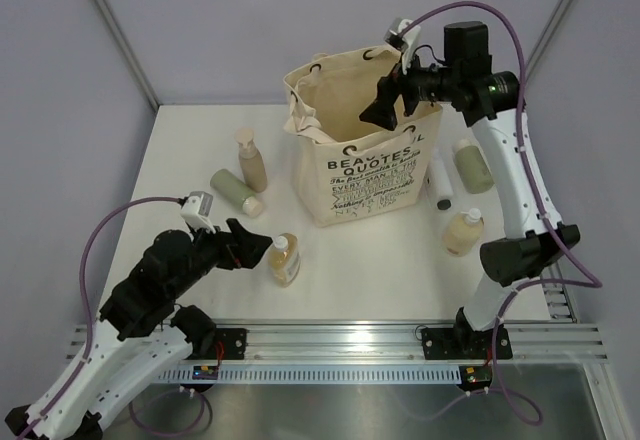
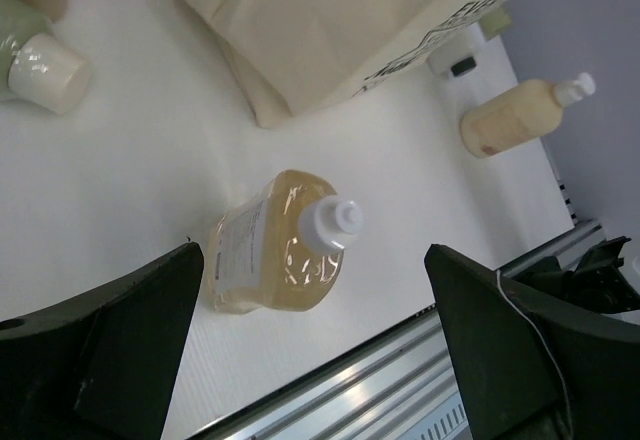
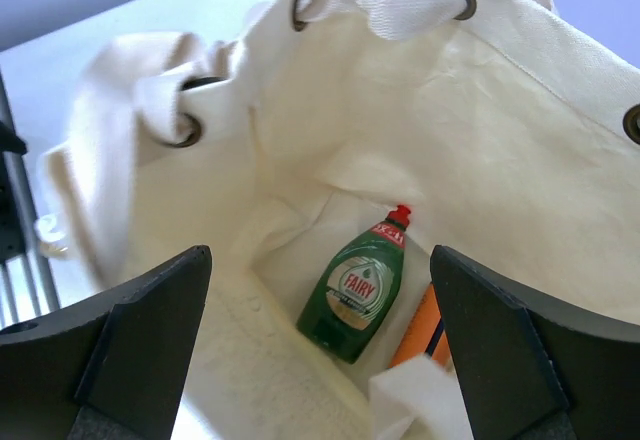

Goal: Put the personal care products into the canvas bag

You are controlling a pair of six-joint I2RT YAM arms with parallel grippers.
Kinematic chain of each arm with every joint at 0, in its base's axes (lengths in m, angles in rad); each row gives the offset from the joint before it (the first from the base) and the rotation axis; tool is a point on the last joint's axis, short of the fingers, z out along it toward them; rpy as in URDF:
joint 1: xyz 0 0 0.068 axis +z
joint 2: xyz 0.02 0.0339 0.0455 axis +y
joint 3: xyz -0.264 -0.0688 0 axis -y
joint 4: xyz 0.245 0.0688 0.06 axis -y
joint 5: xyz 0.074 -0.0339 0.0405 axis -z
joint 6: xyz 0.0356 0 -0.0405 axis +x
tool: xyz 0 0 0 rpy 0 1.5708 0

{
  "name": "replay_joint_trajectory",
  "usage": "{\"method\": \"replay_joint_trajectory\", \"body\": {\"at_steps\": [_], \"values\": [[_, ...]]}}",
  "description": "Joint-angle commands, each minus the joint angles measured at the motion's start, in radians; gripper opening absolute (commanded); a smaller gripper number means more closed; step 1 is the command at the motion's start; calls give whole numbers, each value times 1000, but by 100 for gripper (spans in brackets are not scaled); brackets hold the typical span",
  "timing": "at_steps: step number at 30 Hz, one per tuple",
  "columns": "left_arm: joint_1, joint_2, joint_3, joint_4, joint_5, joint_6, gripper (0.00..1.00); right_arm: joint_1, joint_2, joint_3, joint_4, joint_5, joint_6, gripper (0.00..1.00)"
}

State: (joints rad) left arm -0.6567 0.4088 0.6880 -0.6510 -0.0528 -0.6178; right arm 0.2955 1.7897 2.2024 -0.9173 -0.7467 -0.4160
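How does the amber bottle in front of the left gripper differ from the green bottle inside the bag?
The amber bottle stands on the table outside the canvas bag; the green bottle lies at the bag's bottom. The amber bottle is translucent yellowish with a white cap; the green bottle has a red cap. Both are small capped bottles, and neither is gripped.

Bench top: you see a flat white matte board (image 1: 170,150).
Near edge: a ribbed silver aluminium rail (image 1: 340,341) spans it from left to right.
Far corners: you get thin grey metal struts (image 1: 116,30) rising there.
Behind: plain lilac-grey wall panels (image 1: 230,20).
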Motion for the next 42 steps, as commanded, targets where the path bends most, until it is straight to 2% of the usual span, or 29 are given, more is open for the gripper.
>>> {"method": "replay_joint_trajectory", "body": {"at_steps": [1,4,6,7,10,11,13,17,23,27,36,42], "values": [[-1,-18,41,100,47,35,99,-36,-139,-59,6,-109,55,99],[-1,51,31,105,134,50,99,-97,-217,-131,5,-128,69,99],[-1,100,27,82,160,64,99,-130,-260,-196,38,-70,95,100],[-3,125,28,74,159,72,99,-150,-294,-214,46,-9,106,100],[-12,183,33,73,139,101,99,-286,-343,-268,78,-34,158,99],[-21,191,34,83,137,108,99,-371,-352,-300,80,-48,170,99],[-29,203,47,83,136,127,99,-427,-387,-343,75,-65,166,99],[-85,254,59,24,116,165,99,-498,-470,-544,106,-59,158,100],[-221,271,24,20,-13,136,99,-518,-572,-708,187,-39,241,99],[-323,309,19,8,-234,81,99,-518,-599,-756,198,-36,256,99],[-451,447,-111,172,-593,-95,95,-518,-636,-885,233,-54,272,100],[-475,521,-180,387,-653,-50,88,-518,-647,-923,251,-86,269,99]]}}
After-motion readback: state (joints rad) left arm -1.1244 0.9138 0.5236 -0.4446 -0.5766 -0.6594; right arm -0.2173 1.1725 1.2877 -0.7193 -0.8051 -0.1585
